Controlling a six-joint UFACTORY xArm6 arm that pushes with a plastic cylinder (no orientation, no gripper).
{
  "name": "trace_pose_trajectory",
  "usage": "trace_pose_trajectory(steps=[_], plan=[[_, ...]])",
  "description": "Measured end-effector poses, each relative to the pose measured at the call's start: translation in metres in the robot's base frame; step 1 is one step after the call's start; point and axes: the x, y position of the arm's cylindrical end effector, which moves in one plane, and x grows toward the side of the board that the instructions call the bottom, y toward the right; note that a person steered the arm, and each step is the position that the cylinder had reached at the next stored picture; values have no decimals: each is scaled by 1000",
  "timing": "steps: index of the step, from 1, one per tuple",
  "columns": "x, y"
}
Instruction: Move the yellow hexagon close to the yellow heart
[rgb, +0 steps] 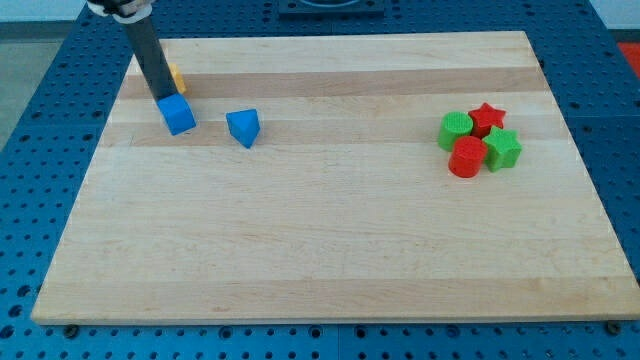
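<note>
Presently, the entries as they stand:

Worktop: pale wooden worktop (330, 250), on a blue perforated bench.
Rod: one dark rod coming down from the view's top left; my tip (166, 99) sits at the upper edge of the blue cube (178, 115), touching it or nearly so.
Jaws: none fitted; the arm ends in the plain rod, so nothing spreads or pinches.
Task item: a yellow block (177, 77), only a sliver showing just behind the rod at the view's top left. Probably the yellow hexagon, but the shape cannot be made out.
Yellow heart: not visible anywhere; possibly hidden behind the rod, cannot tell.
Blue group: blue cube, with a blue triangular block (243, 127) near it on the view's right.
Far cluster: red star (488, 117), two green blocks (455, 129) (502, 149) and a red cylinder (465, 157), bunched together, well apart on the view's right.
Step in hand: apparently early, approaching the yellow block.
Next move: likely needs the tip set behind the hexagon, clear of the blue cube, once the heart is located.
</note>
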Motion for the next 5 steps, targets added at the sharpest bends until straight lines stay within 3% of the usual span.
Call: trace_pose_trajectory(steps=[1,2,5], plan=[[-31,-32],[-33,-47],[-7,-3]])
